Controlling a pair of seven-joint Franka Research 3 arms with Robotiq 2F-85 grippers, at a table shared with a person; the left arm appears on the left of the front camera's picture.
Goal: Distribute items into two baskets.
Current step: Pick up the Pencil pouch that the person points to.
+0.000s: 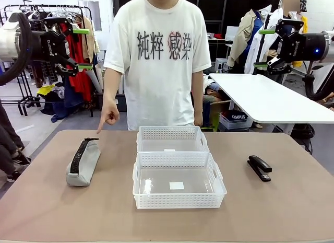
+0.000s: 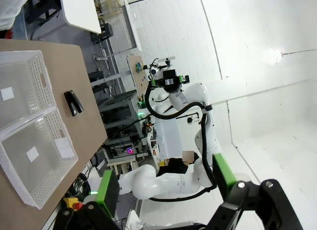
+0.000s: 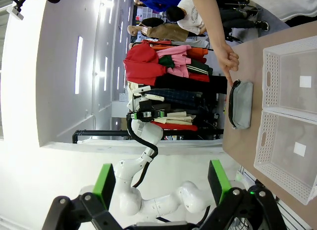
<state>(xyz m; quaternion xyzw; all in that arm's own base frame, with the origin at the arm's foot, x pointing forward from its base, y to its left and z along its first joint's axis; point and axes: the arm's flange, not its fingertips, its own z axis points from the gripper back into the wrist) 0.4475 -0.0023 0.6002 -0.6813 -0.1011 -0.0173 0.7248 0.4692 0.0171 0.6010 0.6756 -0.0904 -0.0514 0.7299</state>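
Note:
A long grey pencil pouch (image 1: 83,162) (image 3: 240,104) with a black zipper strip lies on the table's left side. The person's hand (image 1: 109,119) (image 3: 227,61) points a finger down at its far end. A black stapler (image 1: 259,167) (image 2: 73,102) rests on the right side. Two white lattice baskets sit in the middle, one near (image 1: 179,200) (image 2: 29,185) (image 3: 272,163) and one far (image 1: 171,132) (image 2: 22,57) (image 3: 271,67), both holding nothing. My left gripper (image 1: 81,48) (image 2: 166,188) hangs open high at the left. My right gripper (image 1: 264,48) (image 3: 161,183) hangs open high at the right.
The person stands at the far edge behind the baskets. A white table (image 1: 271,99) stands behind on the right, a clothes rack (image 1: 73,70) behind on the left. Bare brown tabletop (image 1: 115,211) lies around the baskets.

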